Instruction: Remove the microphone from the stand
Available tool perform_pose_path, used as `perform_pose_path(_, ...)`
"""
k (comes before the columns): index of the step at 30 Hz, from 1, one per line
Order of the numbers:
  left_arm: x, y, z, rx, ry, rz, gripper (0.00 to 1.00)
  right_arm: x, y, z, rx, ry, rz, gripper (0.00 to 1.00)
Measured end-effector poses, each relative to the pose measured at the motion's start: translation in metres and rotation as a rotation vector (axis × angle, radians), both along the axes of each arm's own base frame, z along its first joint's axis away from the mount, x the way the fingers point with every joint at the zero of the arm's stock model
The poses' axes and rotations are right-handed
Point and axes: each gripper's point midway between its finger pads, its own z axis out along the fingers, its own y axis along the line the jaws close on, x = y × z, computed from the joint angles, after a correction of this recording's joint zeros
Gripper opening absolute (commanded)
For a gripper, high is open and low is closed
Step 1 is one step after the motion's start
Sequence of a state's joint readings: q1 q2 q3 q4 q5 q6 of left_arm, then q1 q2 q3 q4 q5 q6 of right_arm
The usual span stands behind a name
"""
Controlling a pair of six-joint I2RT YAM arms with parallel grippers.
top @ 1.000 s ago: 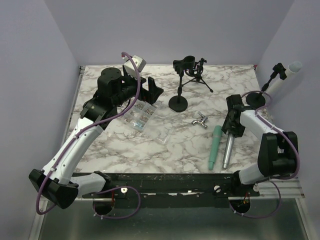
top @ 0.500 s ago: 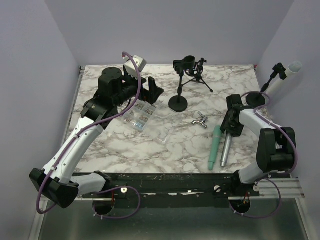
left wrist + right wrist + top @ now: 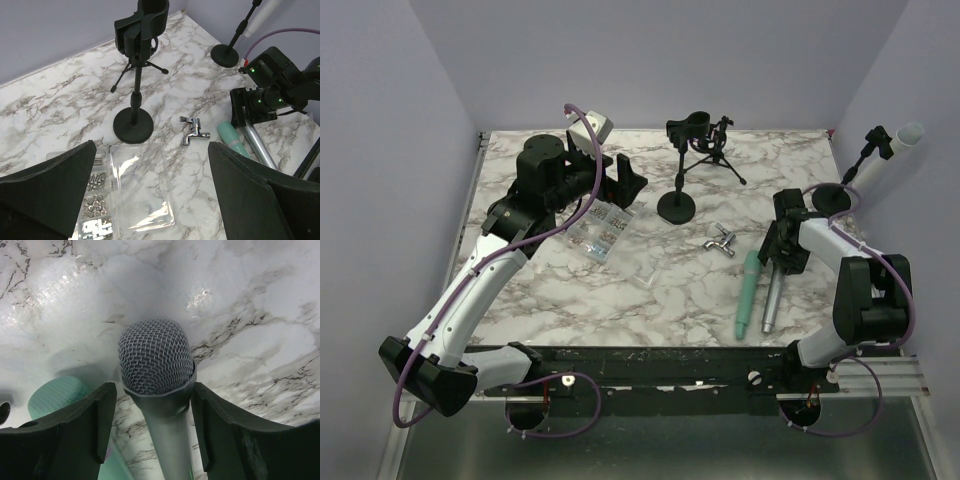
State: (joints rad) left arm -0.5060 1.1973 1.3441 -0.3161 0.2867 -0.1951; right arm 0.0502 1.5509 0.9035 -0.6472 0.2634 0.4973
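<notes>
Between R fingers (image 3: 75,430), grey mic (image 3: 155,357) lies on marble table (image 3: 260,285), fingers seemingly spread, not gripping.

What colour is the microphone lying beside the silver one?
The microphone is mint green, clearest in the top external view.

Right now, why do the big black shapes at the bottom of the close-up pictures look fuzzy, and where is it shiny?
Left wrist view: the black gripper fingers sit too near the lens, so they blur; the clear plastic box lid glints white. Right wrist view: the grey mesh microphone head is sharp, its flanking fingers soft, the white marble table glaring in patches.
</notes>
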Motion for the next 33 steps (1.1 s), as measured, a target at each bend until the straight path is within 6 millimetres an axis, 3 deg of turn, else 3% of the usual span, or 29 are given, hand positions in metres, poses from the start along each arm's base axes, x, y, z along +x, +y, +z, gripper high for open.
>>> perform_pose_path(8,0.000,0.000,0.000,0.000,0.001,0.000,0.99,0.000,0.000,0.005,0.000,-0.017,0.000,0.77)
perform_pose_path(18,0.004,-0.003,-0.007,0.003,0.023,0.001,0.99,0.007,-0.001,0.034,-0.003,-0.123,-0.001,0.91)
perform_pose_path(28,0.005,-0.002,-0.007,0.006,0.021,0.008,0.98,0.034,0.002,0.085,0.012,-0.269,0.022,1.00)
perform_pose_path(33,0.006,0.000,-0.007,0.009,0.016,0.019,0.98,0.060,0.033,0.113,0.177,-0.394,0.059,1.00)
